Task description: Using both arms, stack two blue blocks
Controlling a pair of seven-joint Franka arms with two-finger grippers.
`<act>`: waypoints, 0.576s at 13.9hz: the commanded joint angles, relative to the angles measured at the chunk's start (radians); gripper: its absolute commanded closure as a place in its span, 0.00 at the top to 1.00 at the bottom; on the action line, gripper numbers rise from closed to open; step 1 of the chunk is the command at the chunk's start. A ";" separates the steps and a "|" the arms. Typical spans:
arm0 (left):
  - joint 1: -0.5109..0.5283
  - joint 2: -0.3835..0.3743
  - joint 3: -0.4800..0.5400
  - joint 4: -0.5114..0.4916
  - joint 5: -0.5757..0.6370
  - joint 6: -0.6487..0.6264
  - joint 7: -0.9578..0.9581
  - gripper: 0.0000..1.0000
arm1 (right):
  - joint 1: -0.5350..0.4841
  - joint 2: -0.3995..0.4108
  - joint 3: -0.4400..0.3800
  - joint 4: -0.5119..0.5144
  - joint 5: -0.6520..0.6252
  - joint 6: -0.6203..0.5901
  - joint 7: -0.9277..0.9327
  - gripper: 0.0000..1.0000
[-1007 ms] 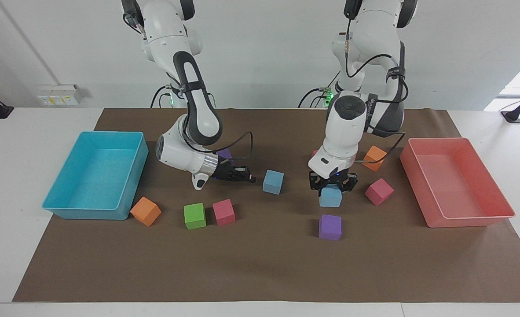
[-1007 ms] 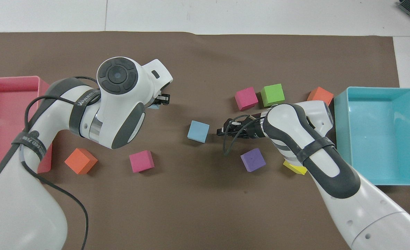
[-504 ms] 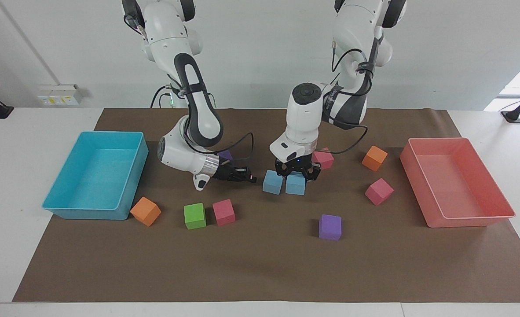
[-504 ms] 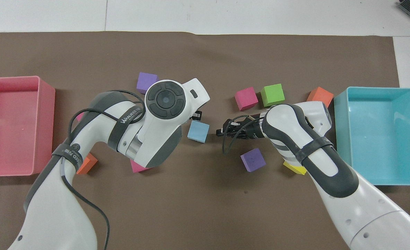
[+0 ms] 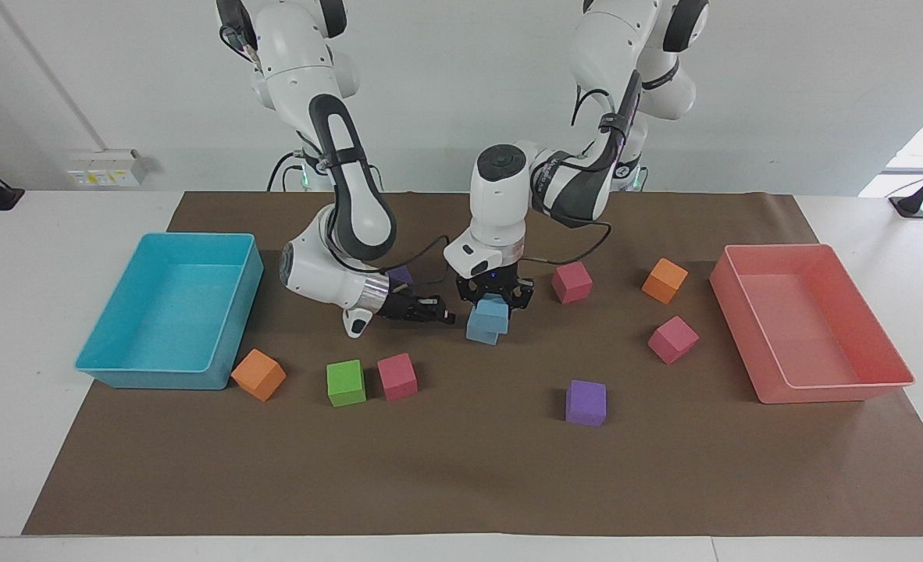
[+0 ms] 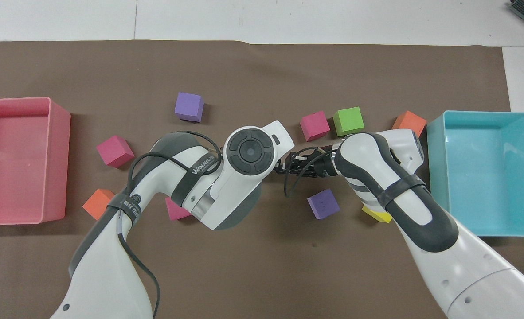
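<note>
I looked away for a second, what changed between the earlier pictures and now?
The left gripper, shut on one blue block, carried it toward the right arm's end, over the other blue block. The right gripper stayed shut beside it; the other cubes stayed put.

Facing view, centre of frame: the left gripper [image 5: 494, 300] clamps the upper block [image 5: 493, 310] directly over the lower block [image 5: 482, 331], which lies on the mat [image 5: 461, 484]. Whether the two touch cannot be told. The right gripper [image 5: 440, 315], closed, sits low just beside the lower block, frame-left of it. The first tray [image 5: 102, 343] lies at mid-left, the second tray [image 5: 821, 390] at mid-right. Other blocks [image 5: 586, 403] lie scattered between the trays.
</note>
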 commanded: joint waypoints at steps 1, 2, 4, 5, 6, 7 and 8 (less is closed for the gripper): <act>-0.025 0.002 0.020 -0.026 -0.009 0.034 -0.022 0.21 | -0.004 0.002 0.004 -0.005 0.037 0.008 -0.046 0.00; -0.025 -0.001 0.020 -0.030 -0.009 0.034 -0.022 0.21 | -0.004 0.002 0.005 -0.005 0.037 0.008 -0.046 0.00; -0.031 -0.008 0.020 -0.055 -0.009 0.037 -0.022 0.22 | -0.004 0.002 0.005 -0.003 0.037 0.008 -0.046 0.00; -0.031 -0.008 0.018 -0.056 -0.009 0.037 -0.015 0.21 | -0.004 0.002 0.005 -0.005 0.037 0.008 -0.046 0.00; -0.031 -0.010 0.018 -0.058 -0.009 0.037 -0.014 0.22 | -0.004 0.002 0.004 -0.005 0.037 0.008 -0.046 0.00; -0.031 -0.010 0.018 -0.061 -0.009 0.037 -0.014 0.23 | -0.004 0.002 0.004 -0.003 0.037 0.008 -0.046 0.00; -0.031 -0.012 0.018 -0.061 -0.009 0.035 -0.015 0.23 | -0.004 0.002 0.005 -0.003 0.037 0.008 -0.046 0.00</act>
